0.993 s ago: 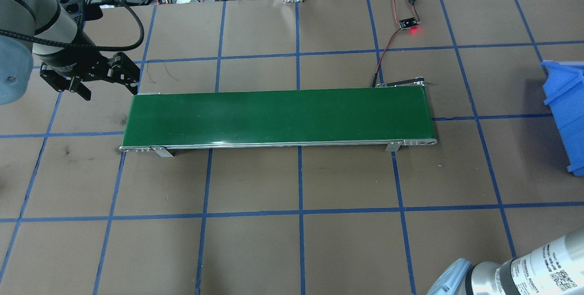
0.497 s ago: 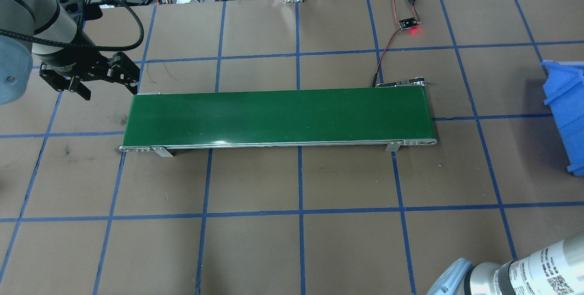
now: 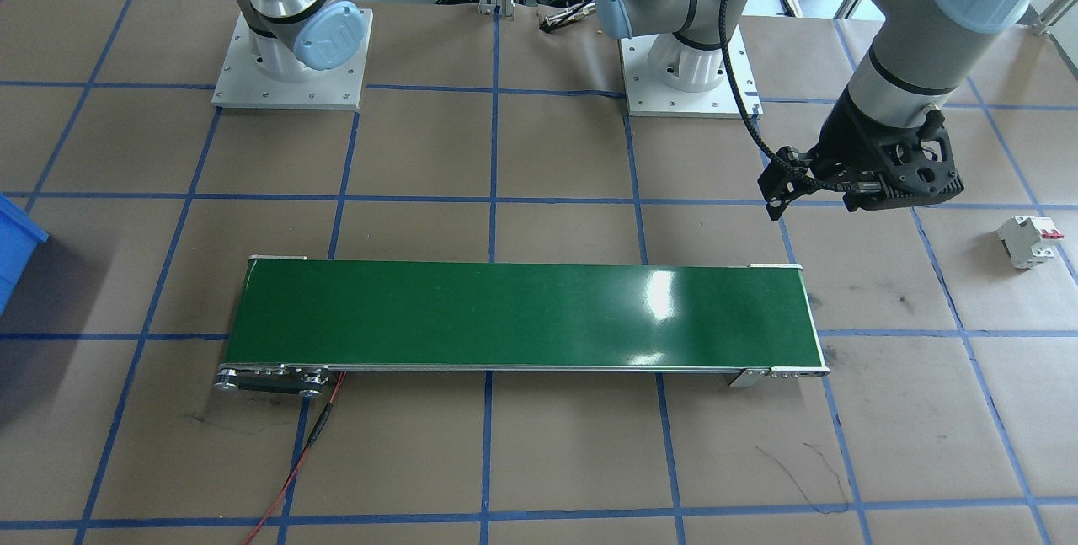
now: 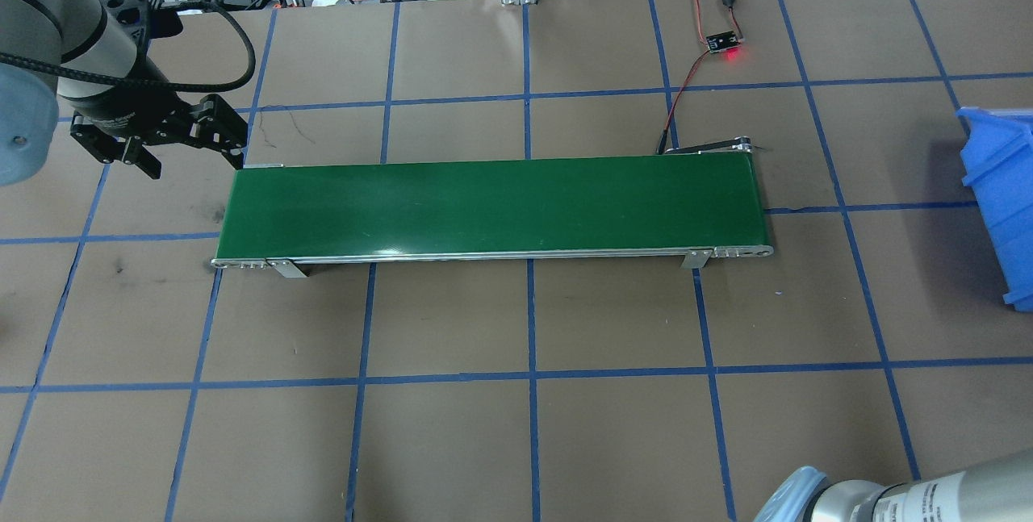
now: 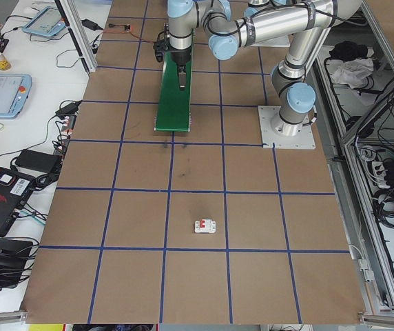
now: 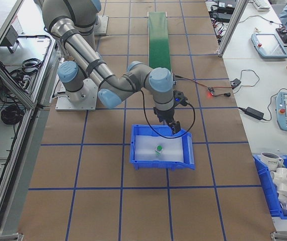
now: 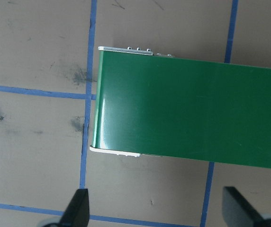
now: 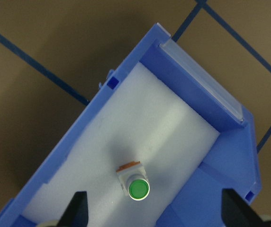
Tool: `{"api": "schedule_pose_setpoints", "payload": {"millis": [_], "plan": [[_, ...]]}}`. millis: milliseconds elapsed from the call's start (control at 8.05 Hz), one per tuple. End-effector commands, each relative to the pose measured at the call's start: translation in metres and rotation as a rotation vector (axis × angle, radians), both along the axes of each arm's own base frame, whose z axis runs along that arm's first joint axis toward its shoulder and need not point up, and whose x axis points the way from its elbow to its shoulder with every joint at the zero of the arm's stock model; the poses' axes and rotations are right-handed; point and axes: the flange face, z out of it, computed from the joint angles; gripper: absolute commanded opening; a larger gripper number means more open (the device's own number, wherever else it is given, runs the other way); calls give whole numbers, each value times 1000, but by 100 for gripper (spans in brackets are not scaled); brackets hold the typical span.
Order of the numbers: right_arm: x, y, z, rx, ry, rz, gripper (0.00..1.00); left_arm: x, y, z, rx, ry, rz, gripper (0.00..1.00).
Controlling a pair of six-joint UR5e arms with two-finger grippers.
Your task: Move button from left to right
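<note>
The button [image 8: 138, 187], with its green round cap and white body, stands upright on white foam inside the blue bin [image 8: 192, 94]; in the exterior right view the button [image 6: 158, 149] shows as a small green dot. My right gripper [image 8: 155, 213] hovers open above the bin, its fingers wide on either side of the button and clear of it. My left gripper [image 4: 194, 157] hangs open and empty over the left end of the green conveyor belt [image 4: 492, 203]. The left wrist view shows that belt end [image 7: 192, 113] below the left gripper [image 7: 157, 213].
A white circuit breaker with a red toggle [image 3: 1026, 242] lies on the brown table beyond the belt's left end. A small lit sensor board [image 4: 722, 42] with red wires sits behind the belt. The blue bin [image 4: 997, 183] stands at the far right edge.
My right arm's elbow has dropped lower at the bottom right of the overhead view. The left gripper has not moved and stays open.
</note>
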Motion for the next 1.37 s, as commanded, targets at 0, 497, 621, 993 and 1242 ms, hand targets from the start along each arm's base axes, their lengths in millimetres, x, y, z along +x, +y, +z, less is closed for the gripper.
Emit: {"api": "schedule_pose_setpoints", "payload": {"millis": [0, 497, 621, 993, 1242], "plan": [[119, -12, 61, -14, -62, -242, 100, 0, -1, -1, 2, 0, -3, 100], [256, -5, 109, 3, -158, -431, 100, 1, -3, -5, 8, 2, -1, 100], [294, 2, 117, 23, -171, -420, 100, 1, -3, -5, 8, 2, -1, 100], [358, 15, 115, 96, -217, -598, 100, 1, -4, -8, 12, 4, 3, 100], [422, 26, 117, 97, -199, -682, 100, 1, -6, -7, 7, 3, 11, 100]]}}
